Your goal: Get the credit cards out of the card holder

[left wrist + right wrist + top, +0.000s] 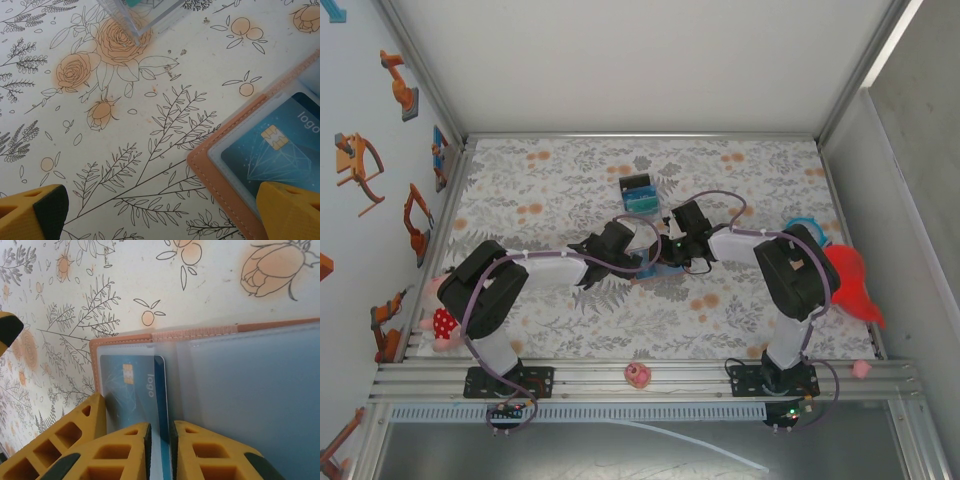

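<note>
Under the right hand (161,435) sits the still unpinched credit card (131,390).

Bright, even, diffuse light fills the overhead view. The white back wall (640,60) is almost washed out, and a glaring pale strip runs at 1 o'clock. Soft, faint shadows lie beneath the arms at the centre of the table (570,170). From the left wrist, the tone is warm and the printed pattern crisp, with white glints on a clear box (145,15) at 12 o'clock. From the right wrist, the credit card (132,385) looks milky under a frosted sleeve (250,400), and the right gripper (161,430), close at 6 o'clock, is slightly soft.
</note>
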